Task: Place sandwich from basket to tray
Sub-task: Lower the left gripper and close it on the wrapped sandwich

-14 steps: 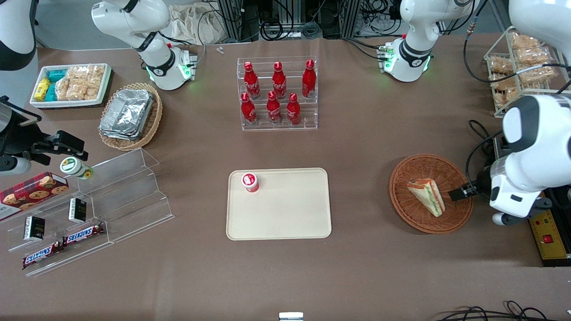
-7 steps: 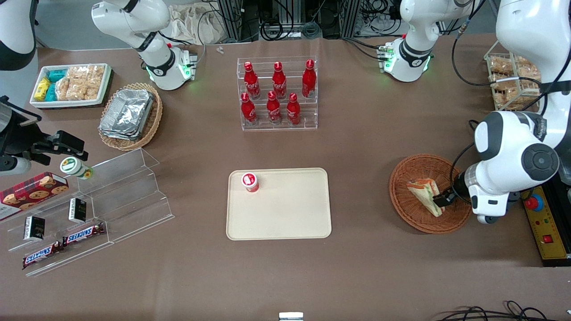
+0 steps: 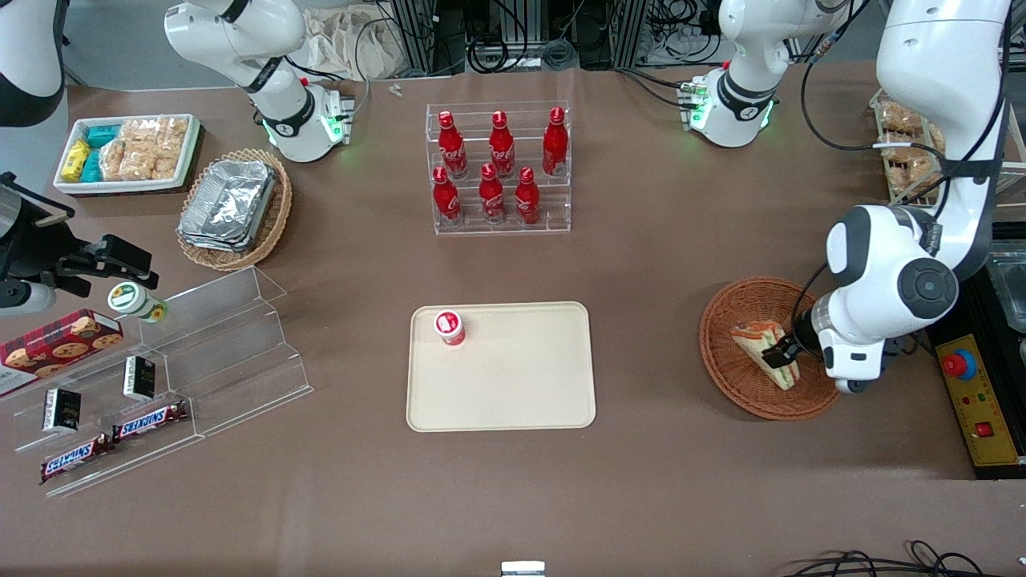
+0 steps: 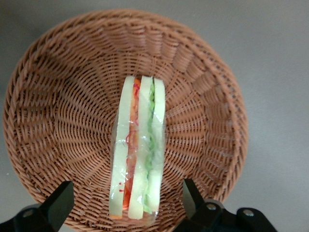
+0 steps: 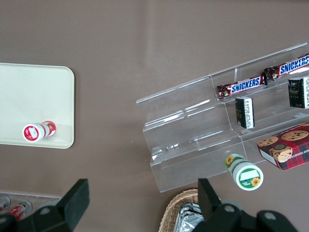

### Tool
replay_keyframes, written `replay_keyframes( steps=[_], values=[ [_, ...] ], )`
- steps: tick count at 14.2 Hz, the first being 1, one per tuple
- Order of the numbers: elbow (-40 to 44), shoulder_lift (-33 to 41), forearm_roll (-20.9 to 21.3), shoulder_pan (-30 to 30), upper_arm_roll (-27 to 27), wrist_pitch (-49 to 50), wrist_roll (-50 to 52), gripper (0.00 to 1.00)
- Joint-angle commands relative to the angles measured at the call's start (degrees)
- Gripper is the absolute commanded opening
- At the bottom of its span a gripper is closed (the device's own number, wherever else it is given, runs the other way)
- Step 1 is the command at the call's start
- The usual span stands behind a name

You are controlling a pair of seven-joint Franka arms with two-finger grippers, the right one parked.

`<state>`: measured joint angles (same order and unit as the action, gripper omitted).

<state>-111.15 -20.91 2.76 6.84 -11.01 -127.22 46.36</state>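
Now you're hovering the gripper point(image 4: 126, 203) over the sandwich point(image 4: 137, 147), which is lying on edge in the basket point(image 4: 58, 121), fingers point(image 4: 60, 200) spread wide on either side. Keep centring on the bread faces, lowering squarely before you close.

The basket point(image 4: 63, 106) is rough woven wicker, the sandwich point(image 4: 137, 150) glossy in clear wrap, the tray point(image 3: 513, 385) smooth matt plastic.

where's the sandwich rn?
In the front view the sandwich lies in the round woven basket toward the working arm's end of the table. The left arm's hand hangs open directly above it, fingers either side.
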Motion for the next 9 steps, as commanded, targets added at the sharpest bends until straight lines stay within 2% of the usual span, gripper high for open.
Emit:
replay_keyframes(
  steps=[1, 5, 9],
  values=[
    [-3.36, 0.96, 0.32, 0.1, -0.07, -2.94, 1.45, 1.0],
    [-7.67, 0.87, 0.32, 0.19, 0.02, -8.65, 1.36, 1.0],
    [-8.29, 0.08, 0.49, 0.36, 0.11, -10.24, 1.19, 0.98]
  ],
)
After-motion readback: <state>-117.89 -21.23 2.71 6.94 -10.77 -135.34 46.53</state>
